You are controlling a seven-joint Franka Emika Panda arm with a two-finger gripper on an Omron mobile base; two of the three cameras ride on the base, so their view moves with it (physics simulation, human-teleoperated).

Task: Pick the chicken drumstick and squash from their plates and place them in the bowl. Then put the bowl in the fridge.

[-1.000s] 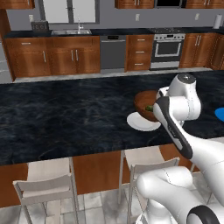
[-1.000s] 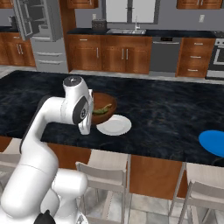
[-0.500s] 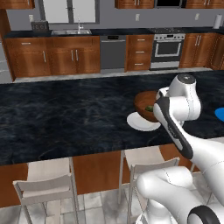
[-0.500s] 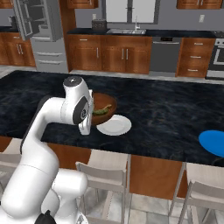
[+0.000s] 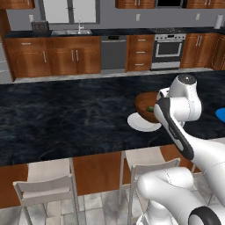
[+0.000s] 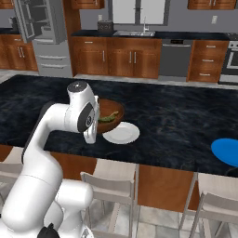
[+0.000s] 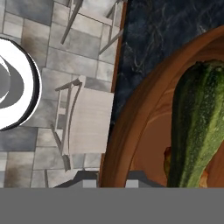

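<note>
The reddish-brown bowl (image 5: 144, 103) (image 6: 113, 109) is held up above the dark island counter. The dark green squash (image 7: 197, 122) (image 6: 108, 117) lies inside it. A small brown-orange piece, the chicken drumstick (image 7: 167, 160), peeks out under the squash. The bowl's near rim (image 7: 131, 118) passes between the two fingertips of my gripper (image 7: 110, 178), which is shut on it. An empty white plate (image 5: 141, 122) (image 6: 122, 134) lies on the counter below the bowl. The blue plate (image 6: 226, 151) (image 5: 221, 115) lies far to the right. The grey fridge (image 6: 42, 32) stands at the back left with its door open.
Pale stools (image 7: 85, 118) (image 5: 46, 182) (image 6: 109, 186) line the counter's near edge over a tiled floor. Wooden cabinets, a sink (image 5: 72, 31), a dishwasher (image 5: 113, 52) and an oven (image 5: 168, 49) run along the back wall.
</note>
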